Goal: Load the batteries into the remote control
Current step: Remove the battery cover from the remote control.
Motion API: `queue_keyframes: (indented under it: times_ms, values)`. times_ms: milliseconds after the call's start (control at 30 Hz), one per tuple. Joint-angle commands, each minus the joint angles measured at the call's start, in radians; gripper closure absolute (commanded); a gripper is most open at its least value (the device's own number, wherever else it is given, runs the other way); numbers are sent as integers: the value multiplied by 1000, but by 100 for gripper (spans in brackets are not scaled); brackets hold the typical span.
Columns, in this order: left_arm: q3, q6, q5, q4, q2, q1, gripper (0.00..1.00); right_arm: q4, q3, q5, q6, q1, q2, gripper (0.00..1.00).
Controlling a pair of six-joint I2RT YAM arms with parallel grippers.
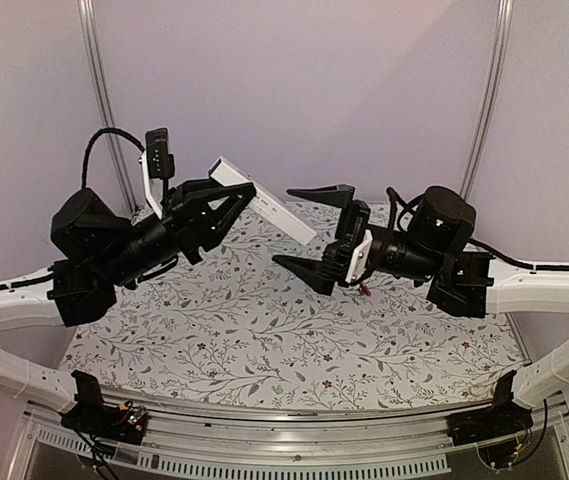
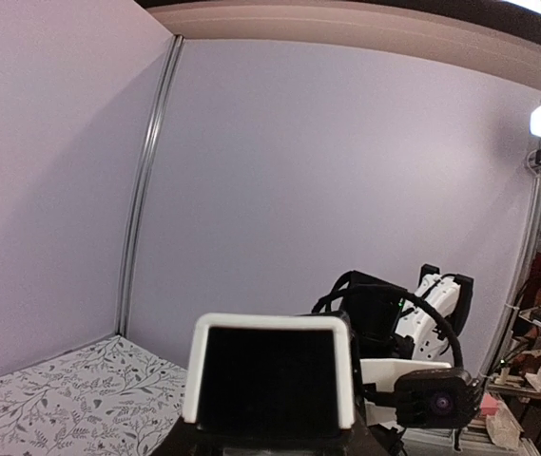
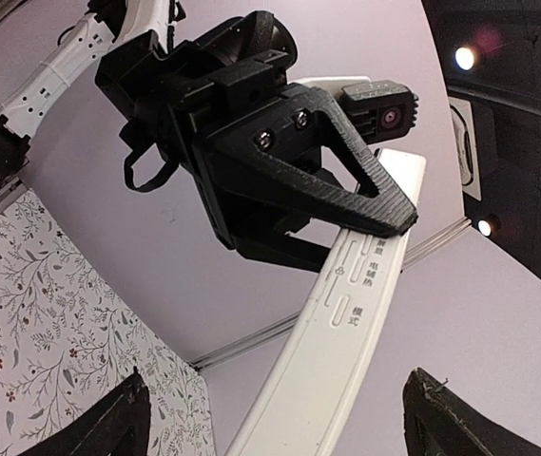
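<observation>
My left gripper (image 1: 236, 195) is shut on the white remote control (image 1: 264, 200) and holds it tilted, high above the cloth. In the left wrist view the remote's end (image 2: 272, 328) faces the camera, a white rim around a dark inside. My right gripper (image 1: 281, 226) is wide open and empty. The remote's free end (image 3: 346, 351) reaches between its two fingertips (image 3: 123, 418), touching neither. A tiny red speck (image 1: 364, 290) lies on the cloth under the right wrist, too small to tell if it is a battery. No other battery shows.
The floral table cloth (image 1: 264, 340) covers the table below both arms. Lilac walls with metal corner posts (image 1: 99, 90) close the back. The right arm (image 2: 413, 323) shows beyond the remote in the left wrist view.
</observation>
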Motion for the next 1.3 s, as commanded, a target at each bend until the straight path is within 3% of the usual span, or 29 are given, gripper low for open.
queue_keyframes:
  times_ms: [0, 467, 700, 933, 1267]
  values:
    - [11, -83, 53, 10, 10, 27, 100, 82, 19, -46, -23, 2, 19, 12]
    - [-9, -237, 157, 163, 51, 78, 100, 182, -5, -37, 27, 2, 40, 59]
    - [-8, -242, 60, 156, 33, 112, 100, 194, -56, -36, 51, 2, 3, 81]
    - [-11, -210, 25, 141, -18, 150, 100, 191, -132, 12, 71, 2, -45, 84]
    - [-9, -192, 33, 116, -33, 161, 100, 159, -172, 39, 103, -7, -83, 60]
